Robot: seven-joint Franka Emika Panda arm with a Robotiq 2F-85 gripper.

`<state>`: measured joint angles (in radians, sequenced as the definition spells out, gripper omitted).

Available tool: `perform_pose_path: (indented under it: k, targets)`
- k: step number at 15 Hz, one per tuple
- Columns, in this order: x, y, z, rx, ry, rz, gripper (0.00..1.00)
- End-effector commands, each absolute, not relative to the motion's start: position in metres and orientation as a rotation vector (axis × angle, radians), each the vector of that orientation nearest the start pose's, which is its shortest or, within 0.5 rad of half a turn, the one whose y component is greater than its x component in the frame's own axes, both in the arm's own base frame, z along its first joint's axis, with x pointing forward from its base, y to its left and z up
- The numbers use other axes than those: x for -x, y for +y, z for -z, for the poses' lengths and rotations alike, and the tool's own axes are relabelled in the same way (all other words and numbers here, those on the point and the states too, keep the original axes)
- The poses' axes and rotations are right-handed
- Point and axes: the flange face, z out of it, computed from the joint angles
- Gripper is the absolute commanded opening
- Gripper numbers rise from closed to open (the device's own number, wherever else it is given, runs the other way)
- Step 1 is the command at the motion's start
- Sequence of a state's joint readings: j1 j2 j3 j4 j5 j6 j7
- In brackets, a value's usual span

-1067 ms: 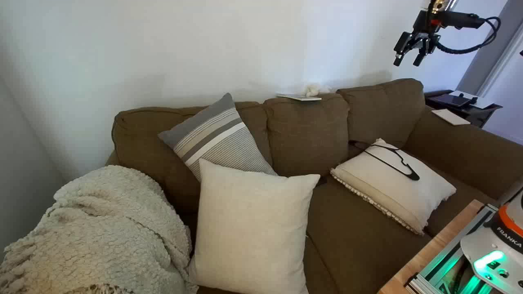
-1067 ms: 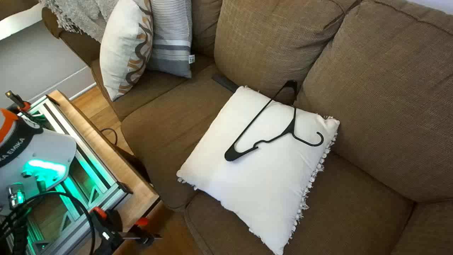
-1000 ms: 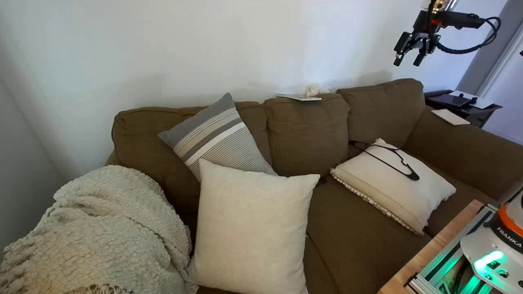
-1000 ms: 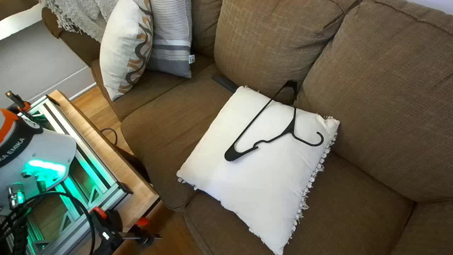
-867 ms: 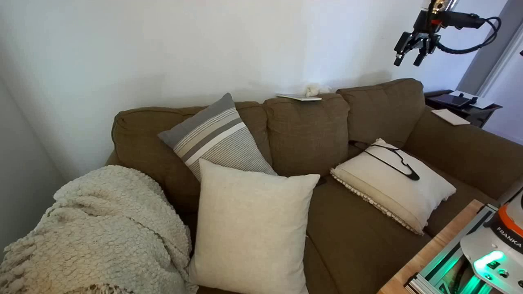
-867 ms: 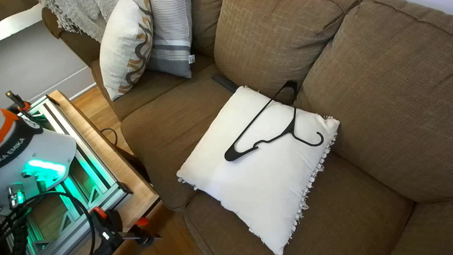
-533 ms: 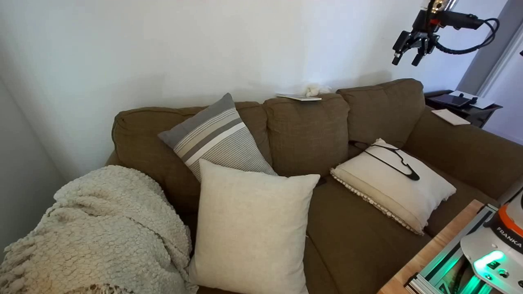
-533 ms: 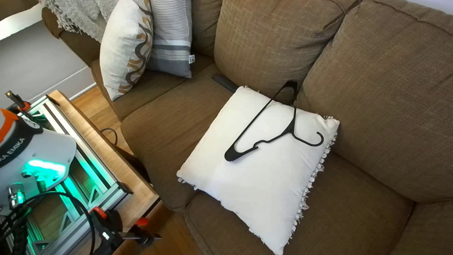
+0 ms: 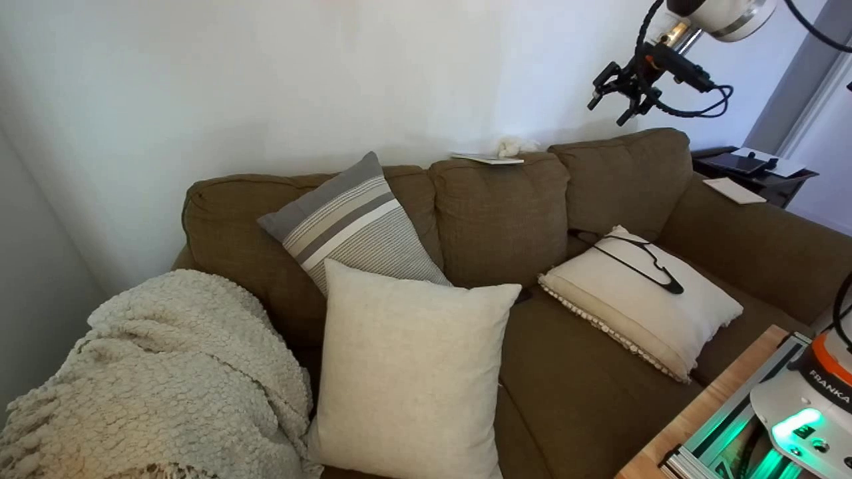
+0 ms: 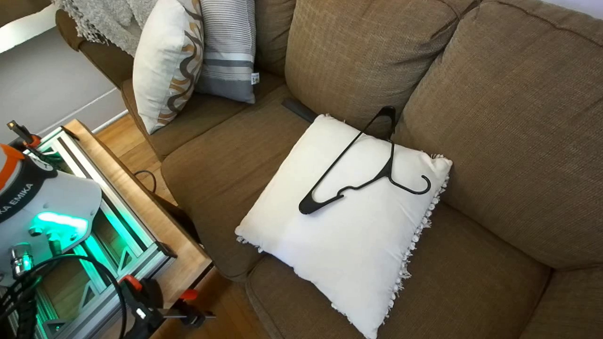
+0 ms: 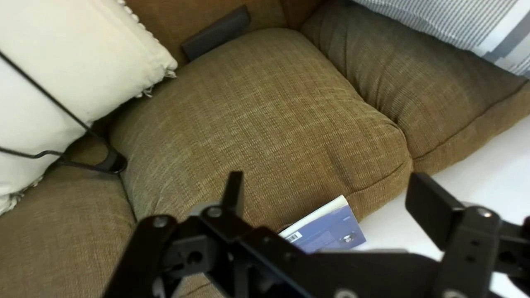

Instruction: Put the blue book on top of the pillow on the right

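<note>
Blue book (image 11: 333,227) shows its cover plainly in the wrist view, at lower middle, partly hidden behind the tool (image 9: 609,112); it lies on the top edge of the middle back cushion (image 11: 265,120), its right corner jutting past that edge. In an exterior view it is a thin pale slab, with a fluffy white clump (image 9: 511,146) just beside it and the wall (image 9: 399,73) close behind. The tool hangs there at upper right, over the right back cushion (image 9: 619,179) in the frame; its fingers (image 11: 430,209) stand wide apart, holding nothing. The tasselled white pillow (image 10: 330,249) lies at the middle of an exterior view, a black hanger (image 10: 308,205) across its upper half and white cloth running down to the lower corner. The wrist view, with the pillow at upper left, shows one hanger end sticking out past the pillow's edge, and a dark strip (image 11: 217,33) near its corner. A cream cushion (image 9: 413,372), plain in an exterior view, stands before a grey striped cushion (image 9: 369,226); in an exterior view, at upper left, it bears a curling brown pattern (image 10: 181,75). A shaggy blanket (image 9: 180,386) lies beside it, and a wooden bench (image 10: 188,268) with the robot base (image 10: 70,202) takes the lower left.
</note>
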<state>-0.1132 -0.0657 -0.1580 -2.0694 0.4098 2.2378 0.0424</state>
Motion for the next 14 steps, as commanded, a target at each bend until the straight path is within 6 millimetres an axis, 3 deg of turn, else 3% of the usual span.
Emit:
perform_pose_path:
  k: [1,3,4,7,10,11,14]
  targets:
    - [-0.591,-0.145,-0.430,2.510,0.884,0.290,1.00]
    - [-0.607,-0.150,-0.405,2.402,0.921,0.216,1.00]
    - [-0.586,-0.141,-0.421,2.490,0.886,0.265,1.00]
    - [-0.607,-0.146,-0.397,2.442,0.925,0.232,1.00]
    - [-0.610,-0.147,-0.402,2.435,0.920,0.237,1.00]
    - [-0.626,-0.141,-0.394,2.359,1.103,0.251,1.00]
    - [-0.669,-0.131,-0.354,2.274,1.290,0.313,1.00]
